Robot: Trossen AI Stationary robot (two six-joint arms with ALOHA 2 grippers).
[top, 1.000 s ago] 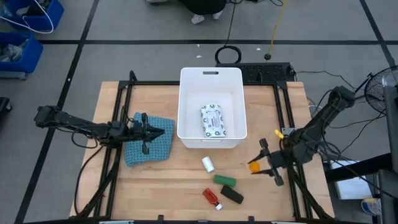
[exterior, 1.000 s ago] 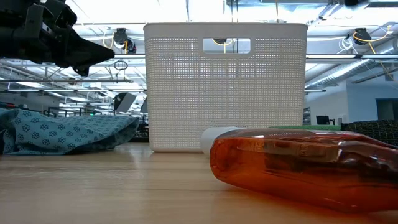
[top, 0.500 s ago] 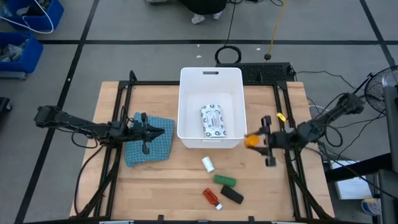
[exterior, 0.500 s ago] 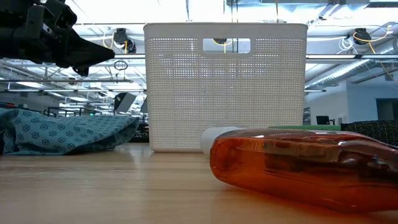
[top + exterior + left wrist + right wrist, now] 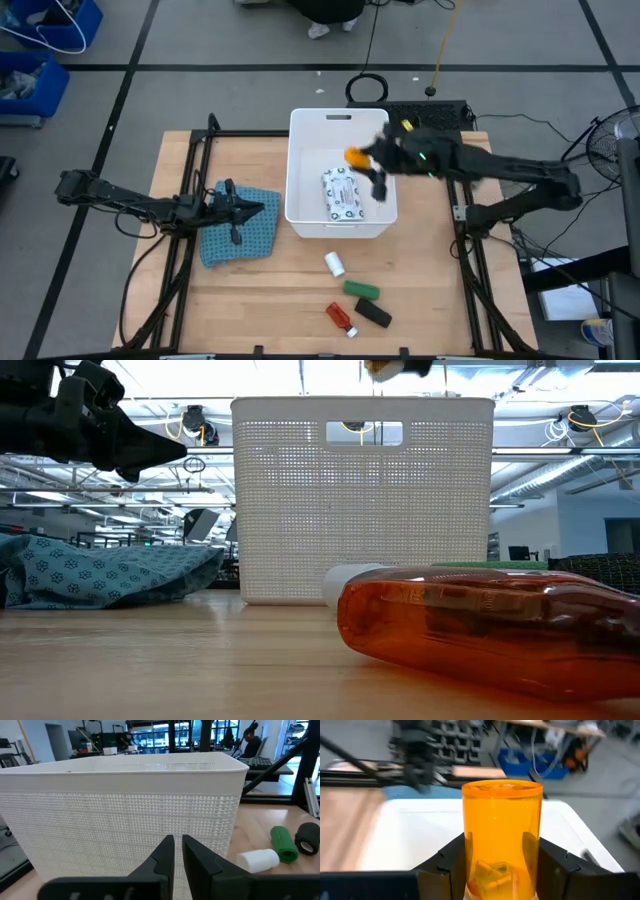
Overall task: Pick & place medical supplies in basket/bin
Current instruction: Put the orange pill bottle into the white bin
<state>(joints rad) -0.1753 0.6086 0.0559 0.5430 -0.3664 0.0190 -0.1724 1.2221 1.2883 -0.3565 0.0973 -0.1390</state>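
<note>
My right gripper hangs over the white bin, shut on the orange bottle. A white printed packet lies flat on the bin's floor. In front of the bin, on the table, lie a white roll, a green block, a black block and a red bottle. The red bottle fills the low view's foreground, lying on its side. My left gripper stays shut over the blue-teal cloth, left of the bin. My right gripper pinches the orange bottle's round wall between its two fingers, one on each side. The arm reaches in from the table's right, slanting slightly down. The bottle is lifted clear above the bin, its flat end pointing away from the wrist.
The bin's tall walls stand between the two arms. Black frame rails run along the table's left and right sides. Blue crates sit on the floor beyond the far left corner.
My right gripper has swung up from the table's near right toward the far left, carrying the orange bottle until it hangs above the bin. The bottle stays between the fingers throughout. The left arm has kept still.
</note>
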